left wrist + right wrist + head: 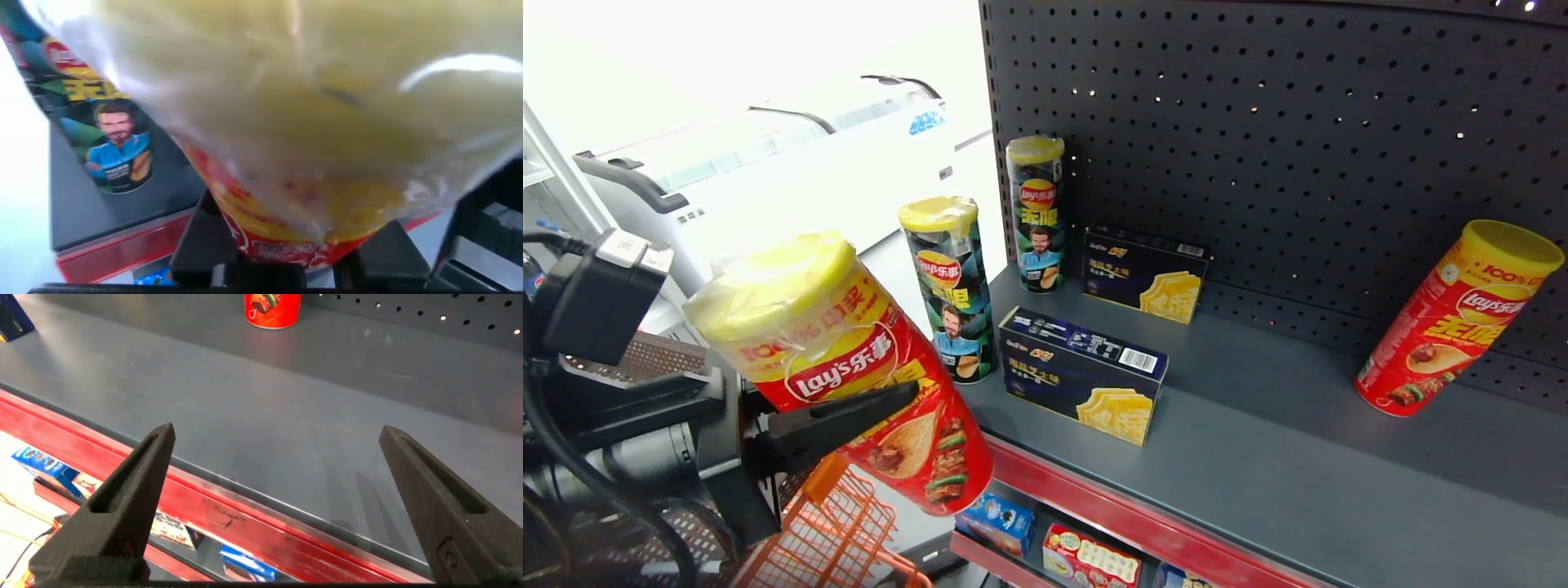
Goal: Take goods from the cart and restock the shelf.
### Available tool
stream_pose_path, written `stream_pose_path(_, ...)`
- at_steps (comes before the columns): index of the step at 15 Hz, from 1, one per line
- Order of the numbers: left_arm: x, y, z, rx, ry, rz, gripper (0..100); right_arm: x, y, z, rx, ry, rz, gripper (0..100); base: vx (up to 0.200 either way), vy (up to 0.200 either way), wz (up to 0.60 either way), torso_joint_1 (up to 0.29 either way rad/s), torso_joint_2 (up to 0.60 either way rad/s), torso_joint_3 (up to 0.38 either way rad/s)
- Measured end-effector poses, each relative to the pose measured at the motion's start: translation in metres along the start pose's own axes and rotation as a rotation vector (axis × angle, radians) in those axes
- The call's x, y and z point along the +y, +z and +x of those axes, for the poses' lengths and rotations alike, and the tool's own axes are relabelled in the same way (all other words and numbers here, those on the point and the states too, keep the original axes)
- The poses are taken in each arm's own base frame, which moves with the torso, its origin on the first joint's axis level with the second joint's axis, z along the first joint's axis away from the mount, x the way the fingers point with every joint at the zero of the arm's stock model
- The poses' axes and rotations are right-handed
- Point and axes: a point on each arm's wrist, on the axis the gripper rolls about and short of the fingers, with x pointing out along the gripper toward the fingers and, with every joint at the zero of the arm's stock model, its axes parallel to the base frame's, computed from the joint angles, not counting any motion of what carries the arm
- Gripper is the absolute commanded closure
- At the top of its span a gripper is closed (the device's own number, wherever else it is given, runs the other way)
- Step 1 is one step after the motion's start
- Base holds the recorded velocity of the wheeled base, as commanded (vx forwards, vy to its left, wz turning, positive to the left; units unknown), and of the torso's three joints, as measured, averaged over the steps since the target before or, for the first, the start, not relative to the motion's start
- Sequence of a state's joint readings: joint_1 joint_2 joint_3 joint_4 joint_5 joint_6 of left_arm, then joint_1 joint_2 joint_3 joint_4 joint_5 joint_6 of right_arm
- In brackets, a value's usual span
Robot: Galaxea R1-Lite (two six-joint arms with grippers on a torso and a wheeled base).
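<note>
My left gripper (866, 400) is shut on a red chip can with a yellow lid (849, 367), held tilted off the shelf's left front corner, above the orange cart basket (833, 531). In the left wrist view the can (310, 122) is very close, with my fingers (204, 245) clamped on its sides. My right gripper (278, 433) is open with nothing between its fingers, above the front edge of the grey shelf (270, 384). Another red can (272, 309) stands at the back of the shelf (1258, 457), upright in front of the pegboard (1458, 318).
On the shelf's left stand two dark chip cans (949, 286) (1036, 212) and two dark blue boxes (1082, 371) (1145, 273). The shelf's middle is bare between the boxes and the red can. Small packs (1086, 555) lie on the shelf below. A white freezer (792, 163) stands to the left.
</note>
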State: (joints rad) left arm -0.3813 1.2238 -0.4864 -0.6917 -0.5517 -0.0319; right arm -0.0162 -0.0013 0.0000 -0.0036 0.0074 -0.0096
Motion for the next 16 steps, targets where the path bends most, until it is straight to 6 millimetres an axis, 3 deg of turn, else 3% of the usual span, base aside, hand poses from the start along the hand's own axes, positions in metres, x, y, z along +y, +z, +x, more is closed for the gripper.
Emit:
stream_pose_path(5,-0.0033,-0.0030,0.0031,0.026,-0.038,-0.009,100,0.0000,0.0000,0.0000,0.000,0.001,0.000,0,0.000,0.000,0.00,0.000,0.00,0.000)
stream_pose_path(16,-0.0071,-0.0028,0.0048,0.042,-0.059,-0.016,100,0.0000,0.0000,0.0000,0.000,0.001,0.001,0,0.000,0.000,-0.60,0.002,0.00,0.003)
